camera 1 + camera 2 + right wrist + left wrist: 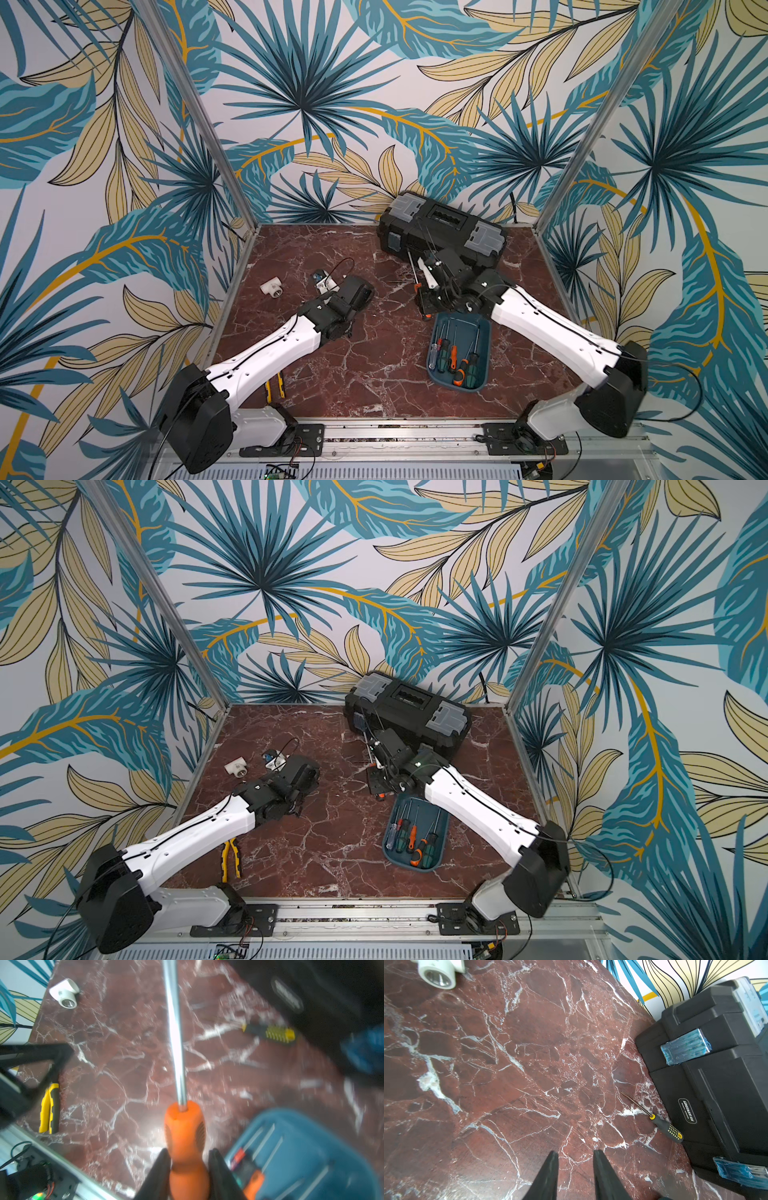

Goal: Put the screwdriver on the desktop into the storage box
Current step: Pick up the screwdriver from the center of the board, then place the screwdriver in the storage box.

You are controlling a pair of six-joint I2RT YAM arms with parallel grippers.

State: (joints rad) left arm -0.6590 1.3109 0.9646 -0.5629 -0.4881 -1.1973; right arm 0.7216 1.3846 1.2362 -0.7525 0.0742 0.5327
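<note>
Right gripper (pixel 188 1155) pinching orange-handled steel-shaft screwdriver (pixel 185 1126) by handle; long shaft may lever loose, missing dark teal plastic storage box (pixel 332 1136).

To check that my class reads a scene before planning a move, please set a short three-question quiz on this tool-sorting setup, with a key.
1. True or false: the left hand holds a screwdriver.
2. What does the right hand grip? A) pliers B) orange screwdriver C) pipe fitting
3. Fill in: a black-and-yellow screwdriver lies on the desktop right beside the ____.

Key
1. False: its jaws stand apart with nothing between them.
2. B
3. toolbox
</note>
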